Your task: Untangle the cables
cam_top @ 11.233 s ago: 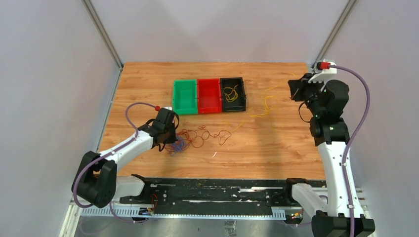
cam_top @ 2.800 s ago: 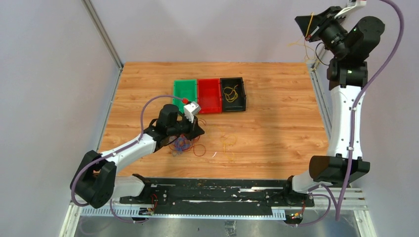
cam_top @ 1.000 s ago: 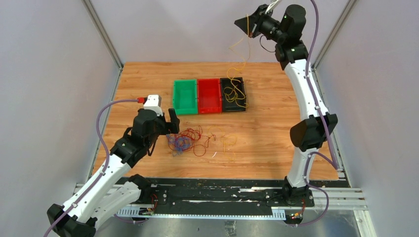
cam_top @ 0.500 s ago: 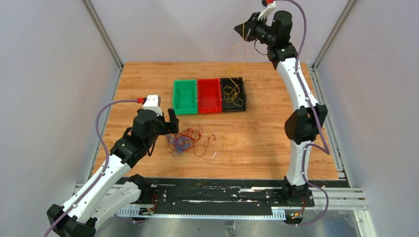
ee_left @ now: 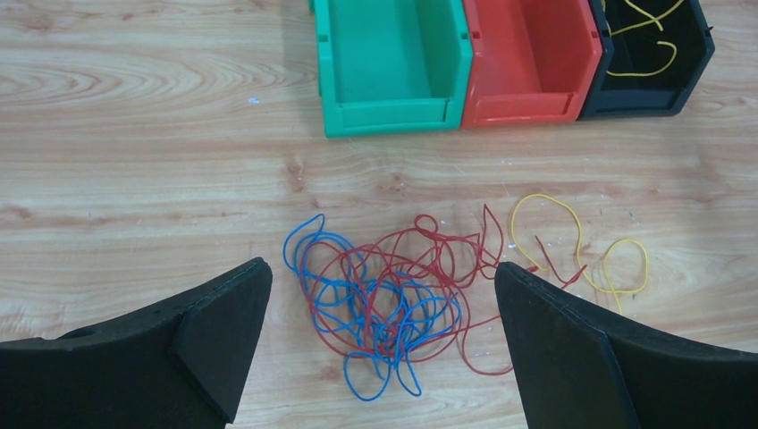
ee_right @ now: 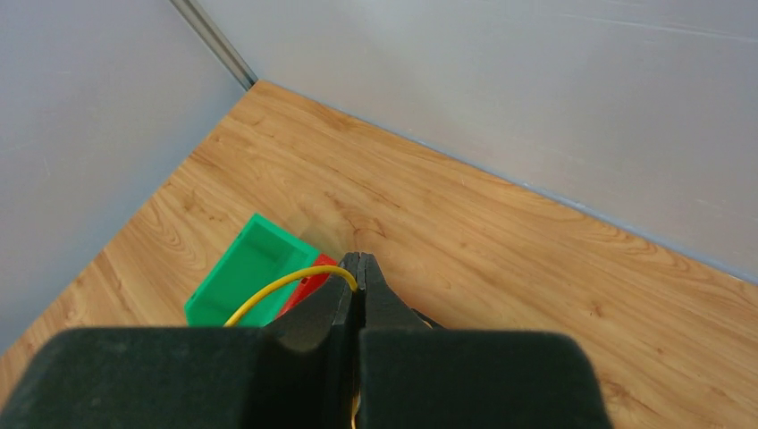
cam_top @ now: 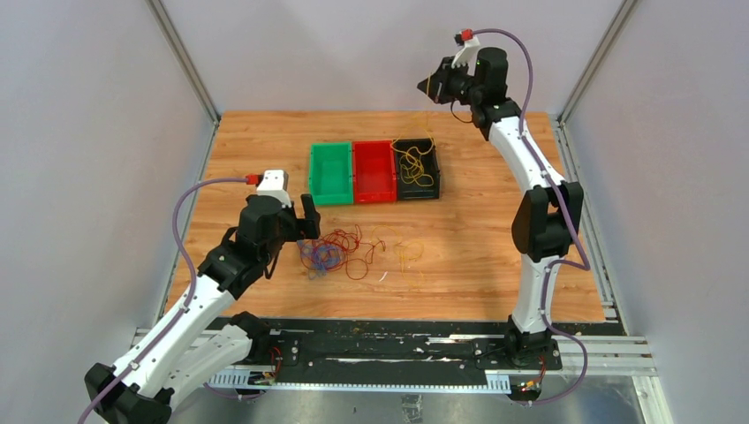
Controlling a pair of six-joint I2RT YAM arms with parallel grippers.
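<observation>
— Looking at the right gripper (ee_right: 359,261), does it hold something?

— Yes. Its jaws are pressed fully together on a yellow cable (ee_right: 284,286), which curves out to the left of the tips. The arm is raised high over the far part of the table (cam_top: 495,238). The strand hangs down from it into the black bin (cam_top: 435,168), where more yellow wire lies.

— So which way is this bin from the gripper?

— Almost straight below, a little toward the near side. Its long axis runs from far to near. I judge the coming move is a release, so the strand should hang inside the rim.

— And the left gripper (ee_left: 380,273)?

— It is wide open and holds nothing. It hovers well above the red and blue tangle (ee_left: 384,304), which lies between its two fingers in the wrist view. The tangle spreads from left to right. Some loose yellow loops (ee_left: 581,241) lie just beside it on the right. I cannot tell if they are caught in the red strands.

— Which arm is nearer to the tangle?

— The left one, clearly. The right one is well apart from it.

— What about the surface and the room?

— The table is flat wood. The green bin (ee_left: 384,114) and the red bin (ee_left: 518,109) stand in one row with the black one, beyond the tangle. Pale walls close three sides.
</observation>
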